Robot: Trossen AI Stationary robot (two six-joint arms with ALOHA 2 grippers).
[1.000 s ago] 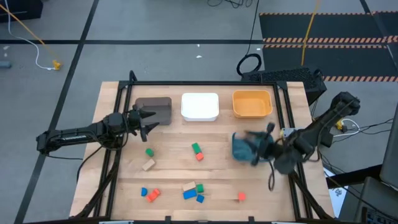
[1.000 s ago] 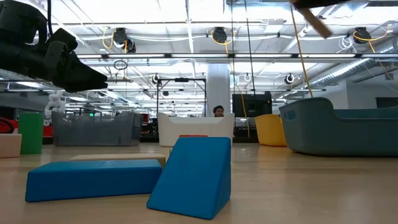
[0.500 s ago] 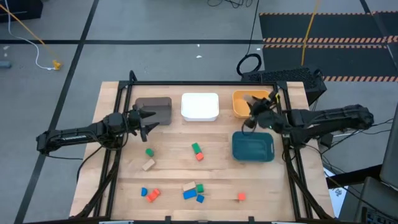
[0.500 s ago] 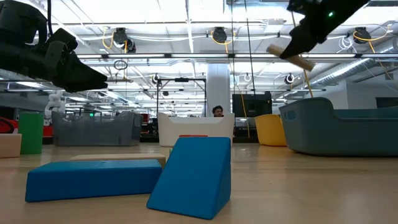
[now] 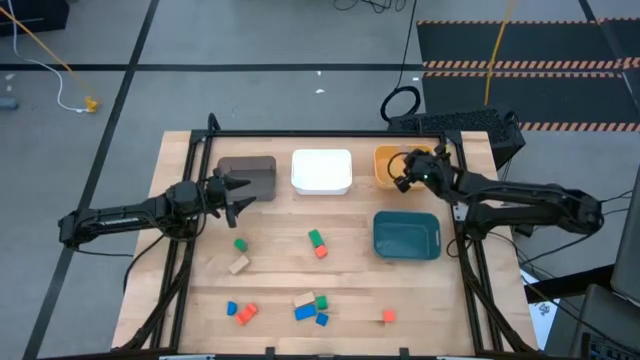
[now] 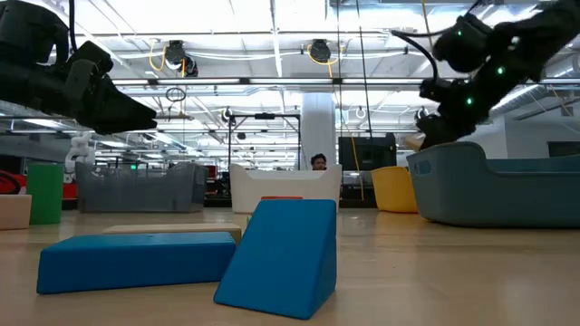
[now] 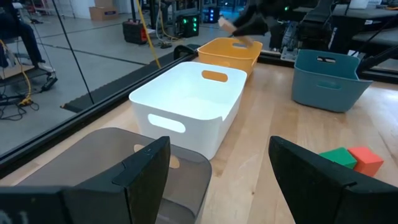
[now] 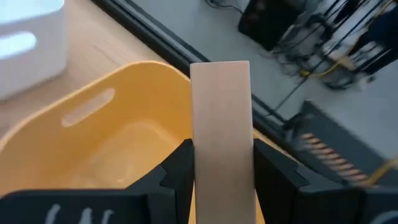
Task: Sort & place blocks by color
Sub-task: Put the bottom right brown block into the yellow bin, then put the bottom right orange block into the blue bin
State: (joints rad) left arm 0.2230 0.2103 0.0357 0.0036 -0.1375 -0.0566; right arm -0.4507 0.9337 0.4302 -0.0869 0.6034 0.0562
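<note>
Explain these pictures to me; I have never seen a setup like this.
Two dark robot arms work at a wooden table. One picture looks straight down, one sits at table height, and one camera rides on each wrist. Four bins stand on the table: brown bin, white bin, orange bin and teal bin. Small coloured blocks lie scattered nearer the front. The right pincer is shut on a pale wooden bar and holds it above the orange bin. The left pincer waits open beside the brown bin, holding nothing.
</note>
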